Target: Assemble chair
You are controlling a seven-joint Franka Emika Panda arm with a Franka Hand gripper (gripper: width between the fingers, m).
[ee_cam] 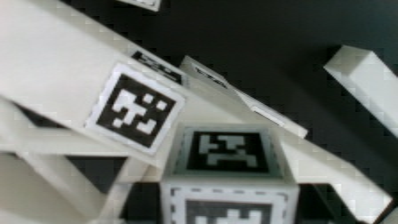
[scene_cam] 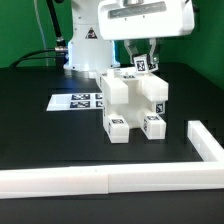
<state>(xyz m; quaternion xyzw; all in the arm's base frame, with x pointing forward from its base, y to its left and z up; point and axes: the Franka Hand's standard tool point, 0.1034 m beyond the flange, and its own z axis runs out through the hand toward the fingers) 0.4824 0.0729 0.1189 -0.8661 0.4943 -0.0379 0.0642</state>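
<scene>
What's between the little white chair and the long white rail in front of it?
Nothing. In the exterior view only bare black table lies between the chair and the front rail.

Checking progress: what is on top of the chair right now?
A tagged post, gripped by the claw, stands on top of the chair. The joint beneath the post is covered.

I watch the chair (scene_cam: 133, 103) from the exterior view, set at mid-distance in front of it, raised, looking slightly down. My wrist view hangs right above it, tilted. The 2 views share its tagged top.
</scene>
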